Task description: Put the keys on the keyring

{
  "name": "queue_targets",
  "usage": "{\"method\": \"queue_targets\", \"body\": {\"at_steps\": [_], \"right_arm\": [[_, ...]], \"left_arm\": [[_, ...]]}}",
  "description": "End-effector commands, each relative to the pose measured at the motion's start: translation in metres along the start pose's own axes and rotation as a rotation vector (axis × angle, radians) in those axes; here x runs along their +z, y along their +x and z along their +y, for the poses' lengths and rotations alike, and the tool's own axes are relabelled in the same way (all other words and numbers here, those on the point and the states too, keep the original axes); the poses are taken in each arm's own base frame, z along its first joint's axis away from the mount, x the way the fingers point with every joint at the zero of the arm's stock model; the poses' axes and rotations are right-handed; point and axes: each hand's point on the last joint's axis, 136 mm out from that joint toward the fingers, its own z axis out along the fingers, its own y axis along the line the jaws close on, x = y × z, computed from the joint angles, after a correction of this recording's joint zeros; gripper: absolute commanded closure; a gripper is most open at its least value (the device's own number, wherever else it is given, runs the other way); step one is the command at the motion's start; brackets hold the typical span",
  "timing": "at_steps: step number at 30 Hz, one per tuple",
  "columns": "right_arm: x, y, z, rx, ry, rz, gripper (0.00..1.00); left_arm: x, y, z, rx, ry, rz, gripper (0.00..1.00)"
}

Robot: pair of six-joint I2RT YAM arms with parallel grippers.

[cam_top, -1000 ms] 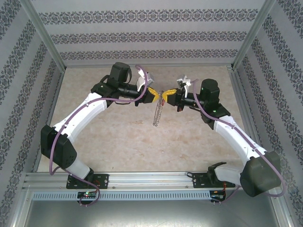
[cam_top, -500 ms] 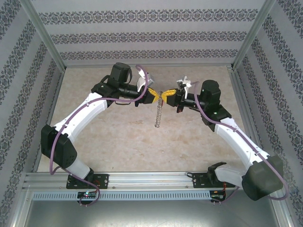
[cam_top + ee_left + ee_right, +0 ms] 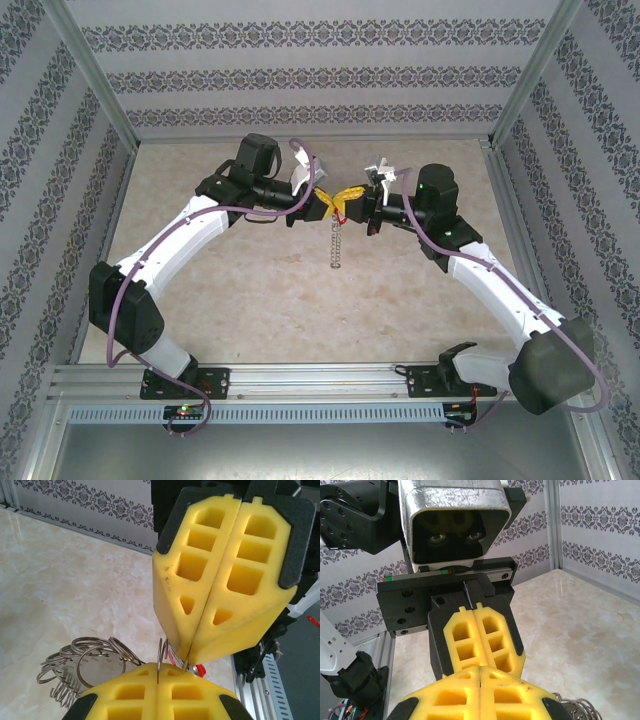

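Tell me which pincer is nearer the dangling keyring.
Left, narrowly. The left pincer clamps a wire of the keyring; the right pincer meets it tip to tip just beside, apparently gripping the red key.

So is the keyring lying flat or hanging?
Hanging: the keyring dangles from the shut left gripper, tip to tip with the right gripper holding the red key.

Over the far middle of the surface [image 3: 250,320], the left arm's jaws and the right arm's jaws meet tip to tip, left ones on the left and right ones on the right. The keyring [image 3: 337,245] trails from that meeting point toward the near side, midway between the two arms. The key [image 3: 200,669] sits at the meeting tips, just beside the keyring's far end.
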Motion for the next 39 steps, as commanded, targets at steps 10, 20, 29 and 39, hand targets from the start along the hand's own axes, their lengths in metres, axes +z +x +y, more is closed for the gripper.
{"method": "queue_targets", "body": {"at_steps": [10, 20, 29, 39], "right_arm": [[0.001, 0.007, -0.007, -0.046, 0.027, 0.012, 1.00], [-0.008, 0.011, -0.021, -0.025, 0.069, 0.008, 1.00], [-0.019, 0.010, -0.032, -0.009, 0.117, -0.012, 1.00], [-0.025, 0.015, -0.031, 0.037, 0.116, -0.027, 1.00]], "left_arm": [[-0.008, -0.024, -0.018, 0.092, 0.020, -0.041, 1.00], [-0.009, -0.026, -0.020, 0.100, 0.021, -0.050, 1.00], [-0.010, -0.026, -0.021, 0.103, 0.020, -0.054, 1.00], [-0.013, -0.032, -0.019, 0.124, -0.013, -0.095, 1.00]]}}
